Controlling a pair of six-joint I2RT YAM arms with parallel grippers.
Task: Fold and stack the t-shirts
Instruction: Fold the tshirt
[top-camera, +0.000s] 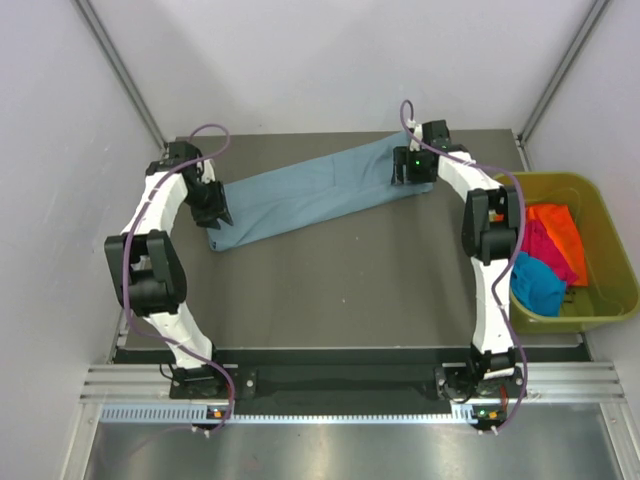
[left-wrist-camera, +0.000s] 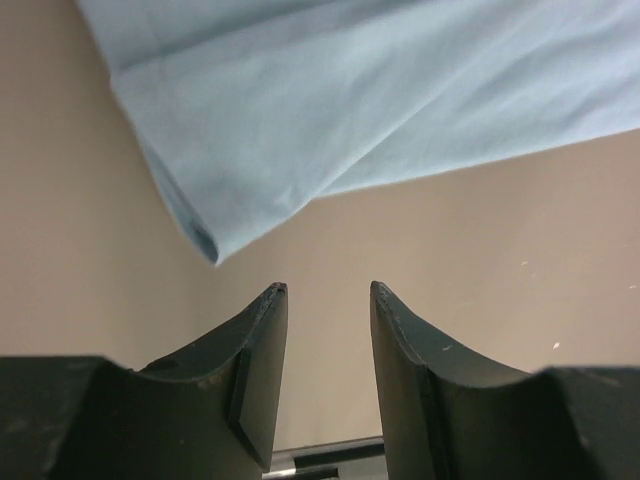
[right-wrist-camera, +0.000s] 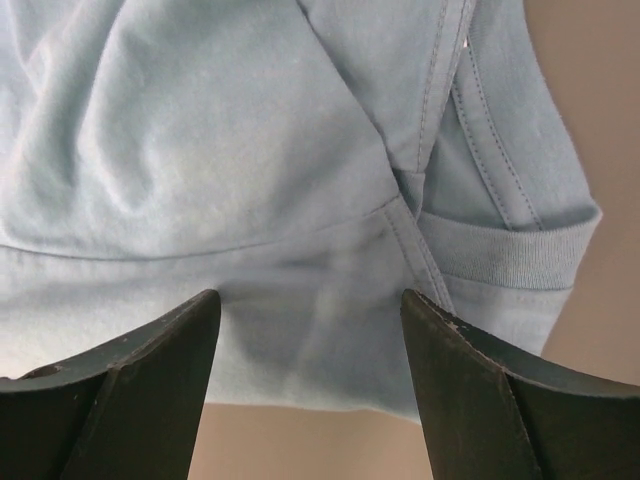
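Top external view: the grey-blue t-shirt (top-camera: 310, 195) lies in a long folded band across the far side of the table (top-camera: 350, 290). The left claw (top-camera: 218, 213) is spread and empty just off its left corner. The right claw (top-camera: 410, 170) gapes wide over the collar end, gripping nothing. An orange tee (top-camera: 560, 230), magenta tee (top-camera: 545, 255) and turquoise tee (top-camera: 538, 282) lie in the olive bin (top-camera: 605, 305).

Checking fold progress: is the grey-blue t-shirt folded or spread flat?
Folded lengthwise: the grey-blue t-shirt lies as a narrow strip, layers overlapping.
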